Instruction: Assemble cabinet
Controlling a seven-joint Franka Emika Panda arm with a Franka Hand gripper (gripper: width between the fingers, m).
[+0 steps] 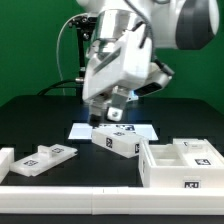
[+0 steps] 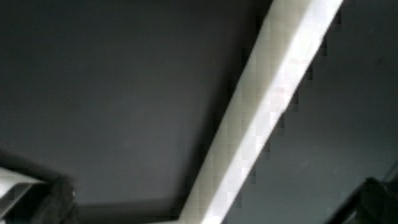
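Observation:
The cabinet's large compartmented box body [image 1: 186, 165] stands at the front on the exterior view's right, with tags on its walls. A smaller white tagged piece [image 1: 118, 142] lies in the middle of the table. Another flat tagged piece [image 1: 46, 158] lies on the exterior view's left. My gripper [image 1: 107, 112] hangs above the table near the middle piece, touching nothing. In the wrist view the dark fingers [image 2: 25, 196] sit far apart at the frame's corners, so the gripper [image 2: 205, 205] is open and empty. A long white strip [image 2: 270, 95] crosses the dark table under it; I cannot tell which piece it is.
The marker board [image 1: 140, 130] lies flat behind the middle piece, under the arm. A low white rail [image 1: 70, 186] runs along the table's front edge. A small white block [image 1: 5, 160] sits near the front edge on the exterior view's left. Cables hang behind the arm.

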